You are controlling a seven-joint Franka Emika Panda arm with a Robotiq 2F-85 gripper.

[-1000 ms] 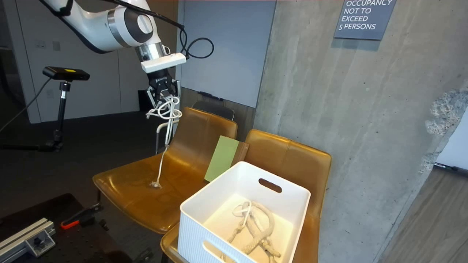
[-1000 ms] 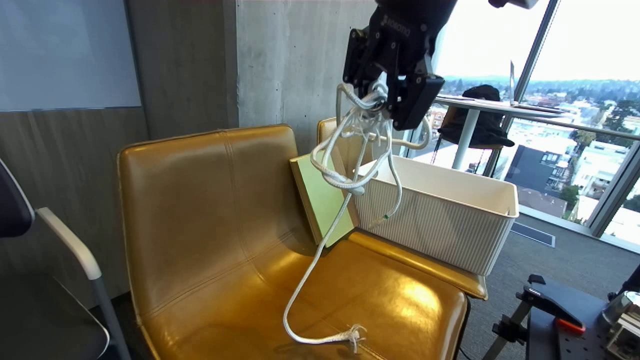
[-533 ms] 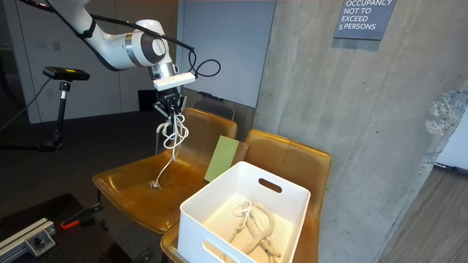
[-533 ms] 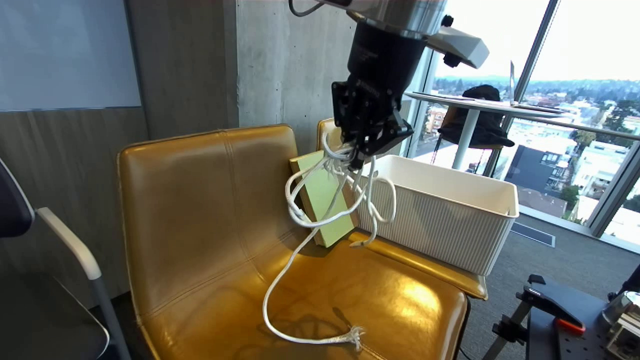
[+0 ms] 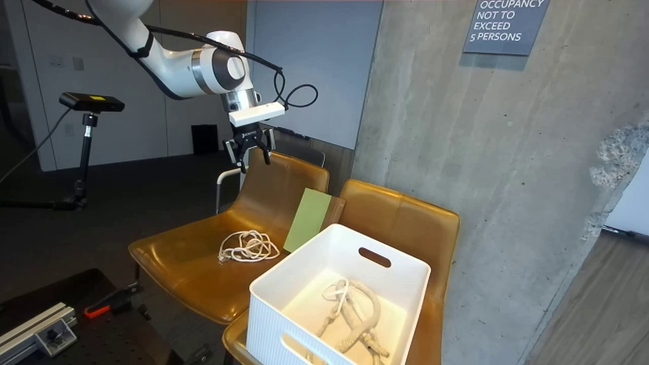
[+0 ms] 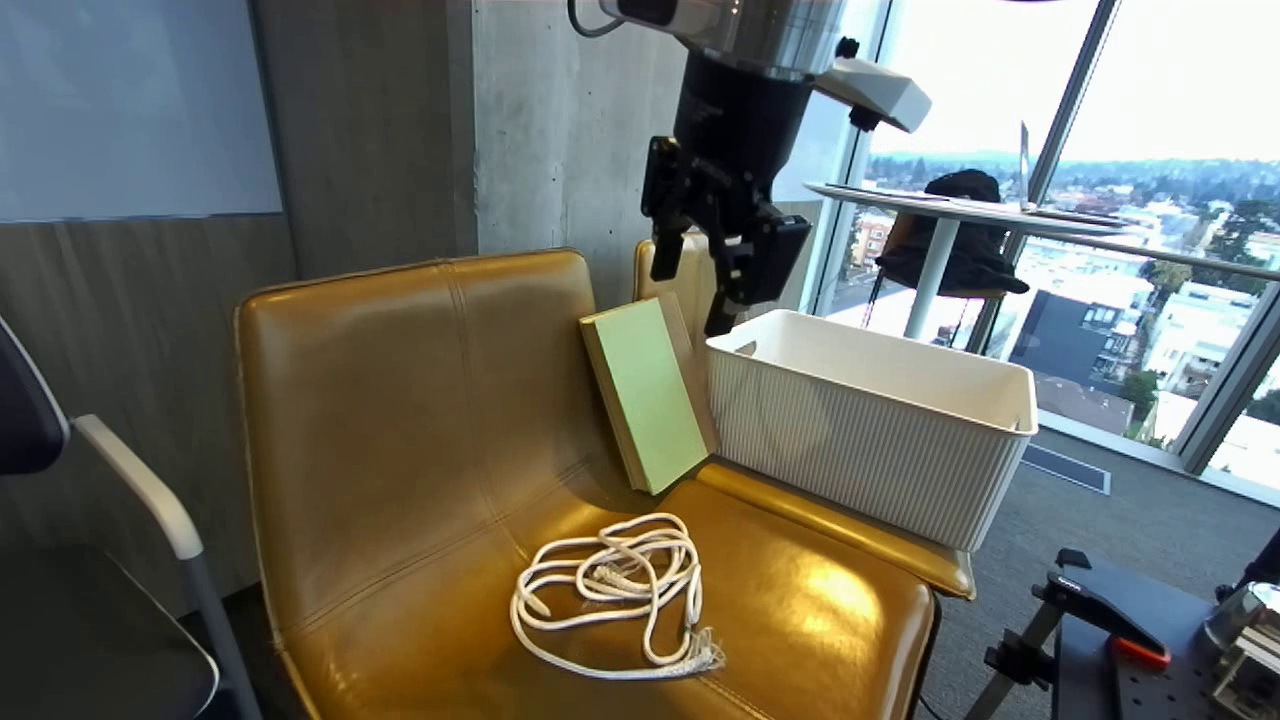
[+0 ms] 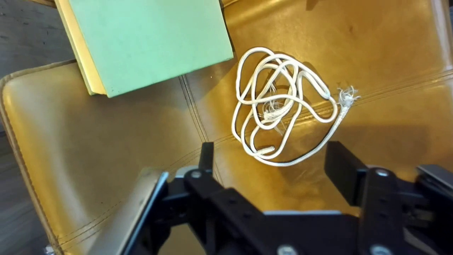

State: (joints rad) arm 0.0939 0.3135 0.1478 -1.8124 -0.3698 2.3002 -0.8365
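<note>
My gripper [image 5: 255, 166] [image 6: 691, 300] [image 7: 271, 150] hangs above a tan leather chair [image 5: 177, 258], its fingers spread wide with nothing between them. Below it a white rope [image 5: 252, 247] [image 6: 612, 577] [image 7: 273, 113] lies in loose loops on the seat, apart from the fingertips. One frayed end [image 6: 705, 655] [image 7: 347, 97] of the rope points outward from the coil. Beside the rope a green book [image 5: 308, 218] [image 6: 650, 400] [image 7: 152, 39] leans against the chair back. In the wrist view the coil sits just beyond the fingertips.
A white ribbed bin [image 5: 274, 319] [image 6: 860, 440] stands on a second tan chair [image 5: 400, 213]; thick beige rope [image 5: 375, 309] lies inside it. A camera on a stand [image 5: 91, 102] and a dark table with a metal rail [image 5: 38, 329] are at the left in an exterior view.
The gripper came down, then opened, and the rope that hung from it dropped into a coil on the seat. In an exterior view the arm has also shifted to the right.
</note>
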